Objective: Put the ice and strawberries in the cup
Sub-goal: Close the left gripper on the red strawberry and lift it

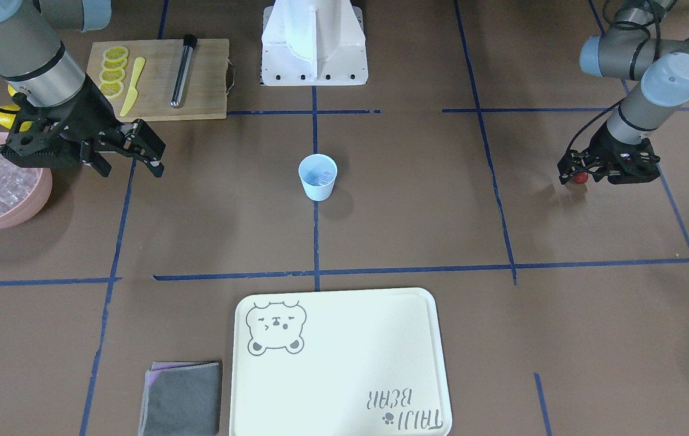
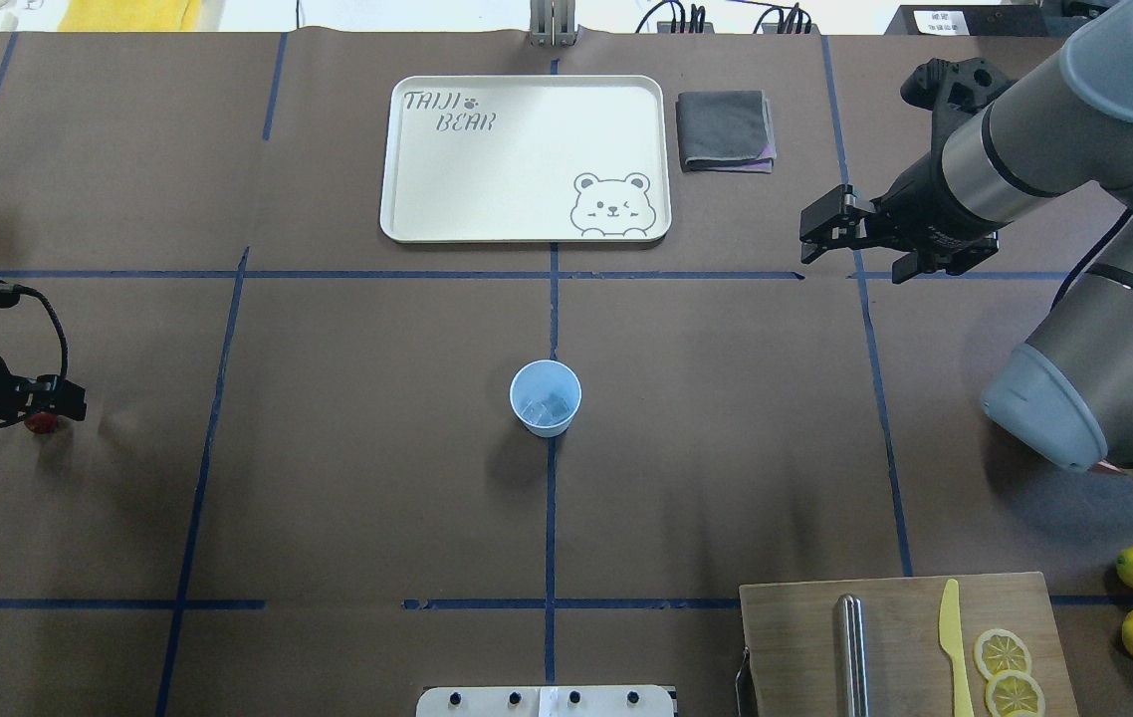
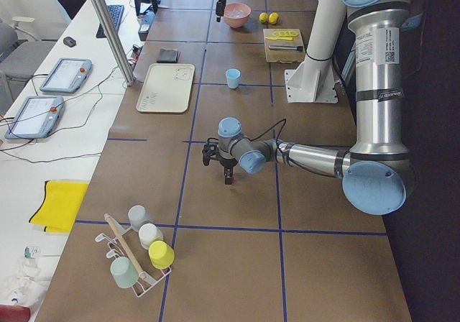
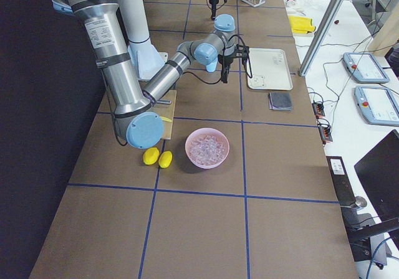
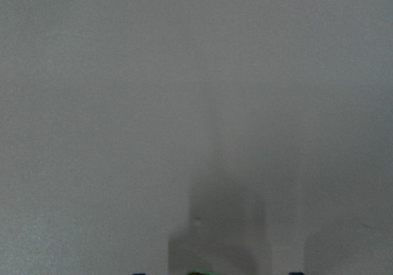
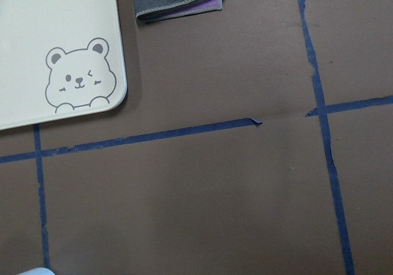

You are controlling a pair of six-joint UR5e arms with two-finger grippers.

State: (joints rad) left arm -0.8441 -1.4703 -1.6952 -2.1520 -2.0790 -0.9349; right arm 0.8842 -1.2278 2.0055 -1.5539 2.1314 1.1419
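1. At the robot's left end of the table, the left gripper [image 1: 583, 171] stands tips-down on the paper, with the strawberry [image 2: 41, 422] right at its fingertips. I can't tell whether the fingers have closed on the berry or just straddle it. The left wrist view is a grey blur, too close to the surface to help.
2. Key relation: the cup [image 1: 318, 186] stands upright at table centre, well apart from the berry. It lies toward the robot's right, roughly in the same row across the table. The left arm is by far the nearer one, so this is its job.
3. Berry's long axis: too small to tell.
4. The cup already holds some ice [image 2: 545, 406] in the bottom. My read is that the berry is the step in hand.
5. The right gripper [image 1: 131, 168] hangs raised over the robot's right side, toward the tray [image 2: 527, 169] and cloth [image 2: 726, 129]. Its fingers are spread wide with nothing in them.
6. Surface: flat brown paper with blue tape lines, and only that lies between berry and cup in the overhead view. The tray, cloth, cutting board [image 2: 795, 637] and pink bowl [image 4: 207, 165] of ice all sit off that line.
7. Risk: the cup looks light, so release from above the mouth, since a knock to the rim could tip it.
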